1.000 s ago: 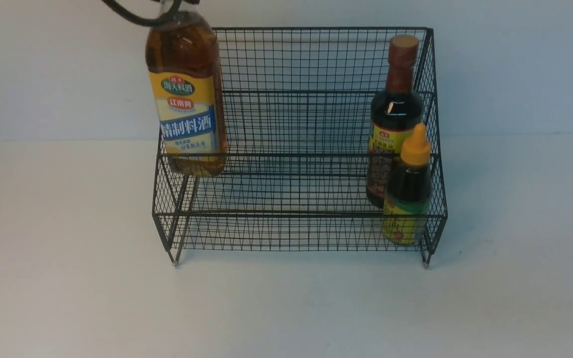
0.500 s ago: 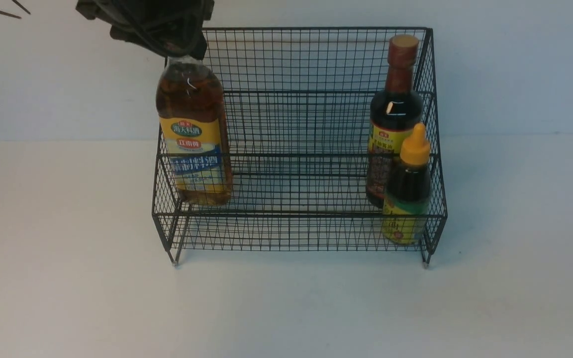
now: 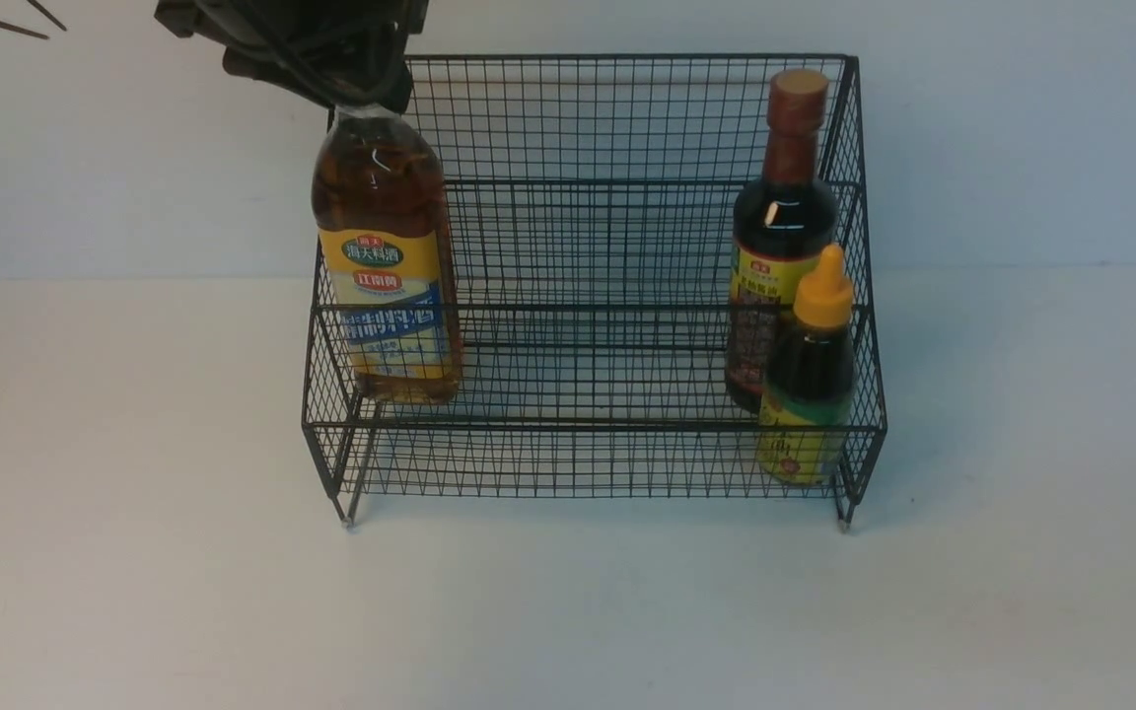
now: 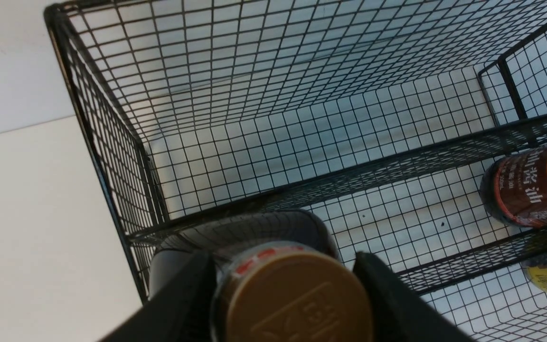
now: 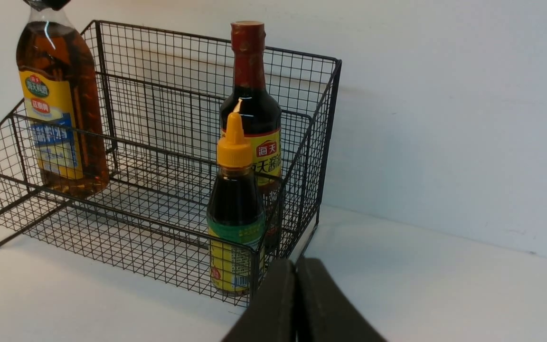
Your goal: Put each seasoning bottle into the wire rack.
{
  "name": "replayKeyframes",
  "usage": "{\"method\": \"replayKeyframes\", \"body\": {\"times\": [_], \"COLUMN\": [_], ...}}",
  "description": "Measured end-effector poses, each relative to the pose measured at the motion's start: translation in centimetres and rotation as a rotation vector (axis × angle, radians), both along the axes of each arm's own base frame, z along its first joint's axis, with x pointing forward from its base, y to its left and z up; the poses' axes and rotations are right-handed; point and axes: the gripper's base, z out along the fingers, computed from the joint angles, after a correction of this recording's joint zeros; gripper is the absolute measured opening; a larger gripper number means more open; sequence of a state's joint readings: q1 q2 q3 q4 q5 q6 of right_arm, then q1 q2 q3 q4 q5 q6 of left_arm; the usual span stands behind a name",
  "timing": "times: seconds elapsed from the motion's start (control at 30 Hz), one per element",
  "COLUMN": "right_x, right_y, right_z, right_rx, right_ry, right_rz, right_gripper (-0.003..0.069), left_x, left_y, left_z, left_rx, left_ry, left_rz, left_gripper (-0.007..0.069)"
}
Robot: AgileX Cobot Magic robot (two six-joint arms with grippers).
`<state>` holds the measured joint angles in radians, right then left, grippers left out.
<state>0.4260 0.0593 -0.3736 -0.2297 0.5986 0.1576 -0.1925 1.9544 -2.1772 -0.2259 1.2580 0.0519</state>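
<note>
The large amber seasoning bottle (image 3: 386, 256) with a yellow-blue label stands upright at the left end of the black wire rack (image 3: 588, 427), behind the middle rail. My left gripper (image 3: 361, 94) is shut on its neck from above. In the left wrist view the tan cap (image 4: 297, 299) sits between the gripper's (image 4: 283, 260) black fingers. The slim dark bottle (image 3: 783, 227) and the small dark bottle (image 3: 810, 375) with a yellow nozzle stand at the rack's right end, the small one in front. My right gripper (image 5: 296, 263) hangs shut and empty well away from the rack, out of the front view.
The rack stands on a white tabletop (image 3: 568, 611) with a pale wall (image 3: 1022, 138) right behind it. Between the amber bottle and the two dark bottles, both tiers of the rack hold nothing.
The amber bottle has come down from above the rack's left side into the rack, and my left gripper has dropped into the front view with it. The right gripper has stayed still.
</note>
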Motion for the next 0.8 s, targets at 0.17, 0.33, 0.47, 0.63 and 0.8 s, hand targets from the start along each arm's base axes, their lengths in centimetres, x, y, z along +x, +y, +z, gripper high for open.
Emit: {"method": "replayKeyframes", "body": {"times": [0.17,0.33,0.47,0.63,0.8], "right_x": [0.0,0.0,0.0,0.0,0.0], "right_y": [0.0,0.0,0.0,0.0,0.0], "right_z": [0.0,0.0,0.0,0.0,0.0], "right_rx": [0.0,0.0,0.0,0.0,0.002], "right_ry": [0.0,0.0,0.0,0.0,0.001], "right_rz": [0.0,0.0,0.0,0.0,0.0], "right_gripper": [-0.0015,-0.0015,-0.0015,-0.0015,-0.0015], "left_x": [0.0,0.0,-0.8,-3.5,-7.4], "left_y": [0.0,0.0,0.2,0.7,1.5], "left_z": [0.0,0.3,1.7,5.5,9.6], "left_rx": [0.002,-0.001,-0.01,-0.026,-0.047], "left_ry": [-0.004,-0.016,-0.058,-0.158,-0.265], "left_rz": [-0.003,-0.001,-0.001,0.001,0.001], "left_gripper": [0.0323,0.0377,0.0487,0.0578,0.0544]}}
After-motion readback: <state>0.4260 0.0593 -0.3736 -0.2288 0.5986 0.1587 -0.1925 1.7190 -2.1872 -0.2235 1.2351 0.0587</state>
